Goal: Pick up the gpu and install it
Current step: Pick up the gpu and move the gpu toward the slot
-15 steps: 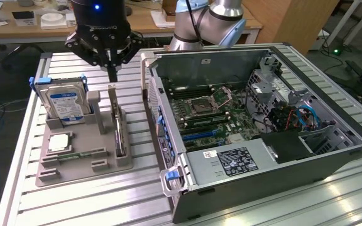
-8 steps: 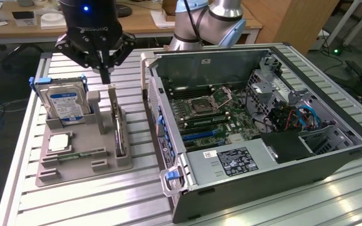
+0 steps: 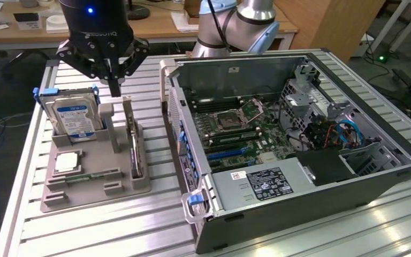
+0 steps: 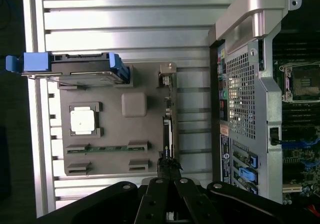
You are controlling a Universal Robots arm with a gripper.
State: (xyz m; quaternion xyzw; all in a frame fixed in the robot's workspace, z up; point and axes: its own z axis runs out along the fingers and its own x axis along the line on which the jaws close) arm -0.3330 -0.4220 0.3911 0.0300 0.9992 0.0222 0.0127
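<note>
The gpu [image 3: 135, 152] stands on its long edge in a slot of the grey holder tray [image 3: 91, 190], with its pale bracket at the far end. In the wrist view the gpu [image 4: 167, 129] is an edge-on dark strip. My gripper [image 3: 114, 90] hangs above the tray, well above the card. Its fingers are drawn together to a point with nothing between them. In the wrist view the gripper [image 4: 168, 167] sits over one end of the card.
The tray also holds a silver hard drive [image 3: 73, 118] with blue clips, a processor chip [image 3: 68, 160] and a green memory stick [image 3: 84, 175]. The open computer case [image 3: 377, 176] lies at the exterior view's right, motherboard [image 3: 241, 134] exposed. Slatted metal table [image 3: 120, 230] underneath.
</note>
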